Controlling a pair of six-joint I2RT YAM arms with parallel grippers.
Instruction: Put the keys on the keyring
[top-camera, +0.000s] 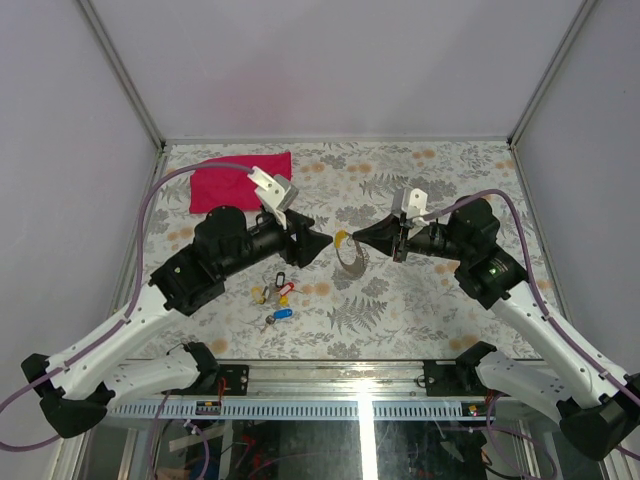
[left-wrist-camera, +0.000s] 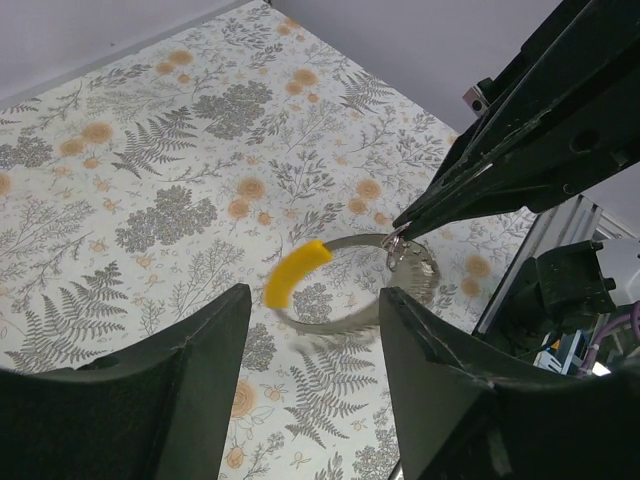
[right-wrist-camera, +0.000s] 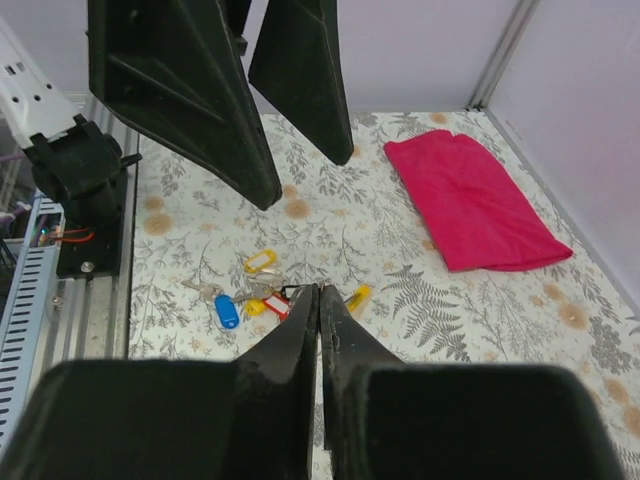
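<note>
Fern-and-flower patterned worktop (top-camera: 420, 300) inside a pale-walled booth, with a red cloth (top-camera: 238, 180) lying flat at about 10 o'clock. My two arms meet nose to nose above the middle. My right fingers (right-wrist-camera: 290, 350) are pinched fully together on the keyring (left-wrist-camera: 335, 322), which hangs off their tips above the worktop and looks smeared. A yellow key (left-wrist-camera: 295, 272) sits at the ring's 9 o'clock edge, but it's too blurry to tell if it's threaded on. My left fingers (left-wrist-camera: 190, 380) are part open with nothing in them, one either side of the ring and not touching it. The other keys (top-camera: 277, 297) (yellow, red, blue heads) lie in a little heap at 7 o'clock from there.
</note>
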